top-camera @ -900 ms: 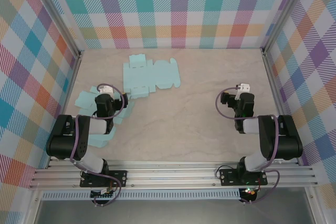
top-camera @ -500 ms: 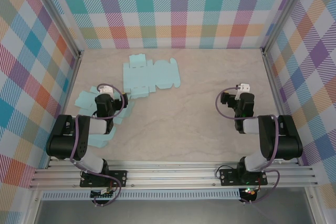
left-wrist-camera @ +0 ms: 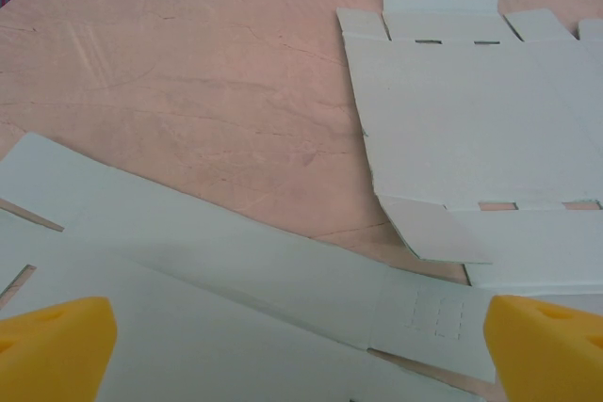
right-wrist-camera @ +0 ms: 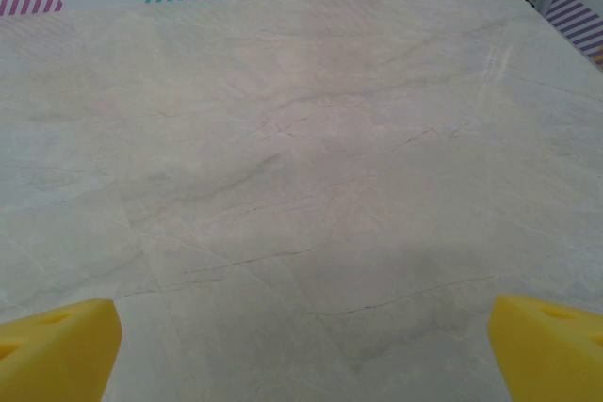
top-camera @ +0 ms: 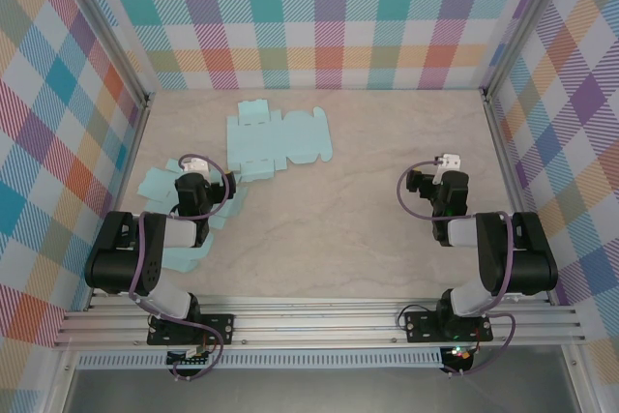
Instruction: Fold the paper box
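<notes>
A flat, unfolded light-blue paper box [top-camera: 276, 140] lies at the back left of the table; the left wrist view has it at upper right [left-wrist-camera: 480, 110]. A second flat blue sheet [top-camera: 160, 184] lies under and beside the left arm, and it runs across the lower part of the left wrist view [left-wrist-camera: 236, 270]. My left gripper [top-camera: 196, 163] hangs open just above that sheet, its yellow fingertips [left-wrist-camera: 52, 345] wide apart and holding nothing. On the right side my right gripper [top-camera: 450, 161] stands open over bare table, yellow fingertips [right-wrist-camera: 546, 341] at the frame corners.
Checked walls with metal posts [top-camera: 145, 103] close in the table on three sides. The marbled tabletop [top-camera: 358, 210] stretches between the two arms. A metal rail [top-camera: 319, 321] runs along the near edge by the arm bases.
</notes>
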Action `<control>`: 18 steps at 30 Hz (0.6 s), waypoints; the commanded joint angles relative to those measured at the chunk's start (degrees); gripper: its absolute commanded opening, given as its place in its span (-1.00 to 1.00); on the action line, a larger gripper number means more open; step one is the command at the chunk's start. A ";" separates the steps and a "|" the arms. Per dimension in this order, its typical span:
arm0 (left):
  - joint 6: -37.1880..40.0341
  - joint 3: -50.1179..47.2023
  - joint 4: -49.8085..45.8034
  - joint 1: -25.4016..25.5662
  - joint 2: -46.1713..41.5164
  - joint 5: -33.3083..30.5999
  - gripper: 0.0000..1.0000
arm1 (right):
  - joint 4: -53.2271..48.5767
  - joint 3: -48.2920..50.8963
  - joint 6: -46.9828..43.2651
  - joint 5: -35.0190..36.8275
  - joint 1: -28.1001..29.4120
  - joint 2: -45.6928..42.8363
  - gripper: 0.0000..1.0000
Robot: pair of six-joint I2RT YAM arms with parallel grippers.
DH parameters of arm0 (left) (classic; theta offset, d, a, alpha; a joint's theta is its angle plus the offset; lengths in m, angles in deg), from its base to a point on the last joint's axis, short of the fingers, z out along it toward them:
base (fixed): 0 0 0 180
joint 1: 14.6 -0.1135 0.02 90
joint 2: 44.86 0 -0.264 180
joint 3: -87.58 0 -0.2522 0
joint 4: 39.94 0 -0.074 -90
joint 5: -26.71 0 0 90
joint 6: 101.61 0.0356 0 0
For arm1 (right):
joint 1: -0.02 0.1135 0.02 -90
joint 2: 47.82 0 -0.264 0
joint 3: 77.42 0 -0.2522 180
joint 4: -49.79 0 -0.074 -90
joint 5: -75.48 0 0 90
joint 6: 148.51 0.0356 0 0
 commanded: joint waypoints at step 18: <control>-9.77 11.76 -27.62 0.53 -19.20 -4.42 1.00 | -9.43 -3.61 0.93 0.93 0.52 -5.70 1.00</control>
